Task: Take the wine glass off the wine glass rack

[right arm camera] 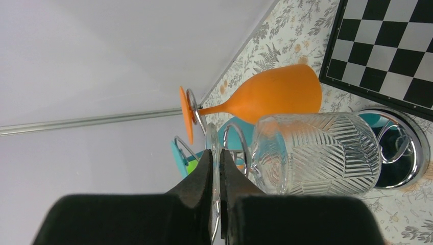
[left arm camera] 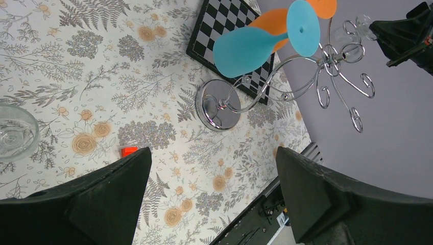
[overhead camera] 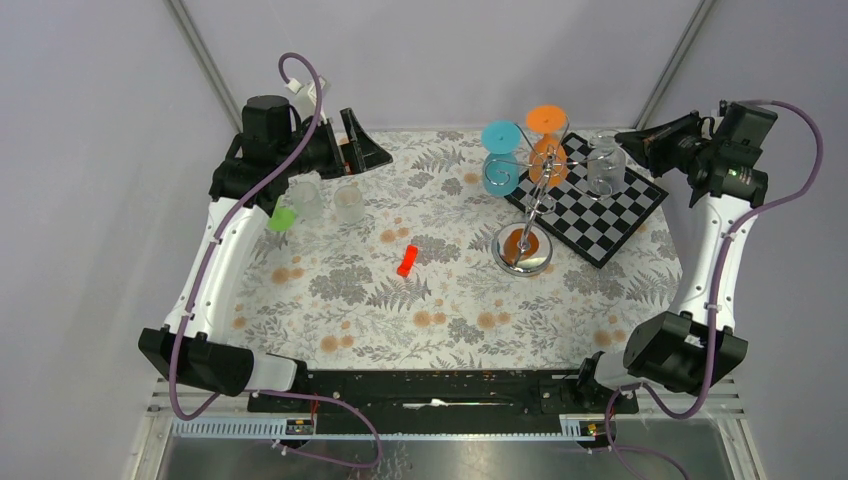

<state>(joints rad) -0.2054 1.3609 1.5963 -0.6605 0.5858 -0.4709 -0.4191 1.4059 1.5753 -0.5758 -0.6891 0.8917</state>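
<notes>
left hand [overhead camera: 362, 150]: released, its two dark fingers [left arm camera: 102, 199] spread wide with nothing between them; raised at the far left of the worktop and facing across towards the rack.
worktop [overhead camera: 400, 320]: covered with a fern-and-flower print.
clear tumblers [overhead camera: 348, 203]: two, just below the left hand in the top view; one shows at the left edge of the left wrist view [left arm camera: 15, 132].
green piece [overhead camera: 282, 218]: small and round, beside the left tumbler; too small to tell what it is.
red piece [overhead camera: 406, 260]: short, lying alone near the middle of the worktop.
wine glass rack [overhead camera: 522, 250]: shiny round base on the worktop, touching the near left edge of the board; thin pole leaning up to curling wire arms [left arm camera: 337, 76].
teal glass [overhead camera: 500, 172]: hangs on the left side of the rack.
orange glass [overhead camera: 548, 160]: hangs just beside the teal one, towards the back.
chequered board [overhead camera: 600, 215]: flat, right of the rack base.
wine glass [overhead camera: 605, 165]: clear with a cut pattern [right arm camera: 316, 153], bowl over the board, close against the wire arms; whether its foot is hooked in a loop, I cannot tell.
right hand [right arm camera: 215, 158]: clenched on the thin foot of the wine glass, at the far right [overhead camera: 640, 140].
</notes>
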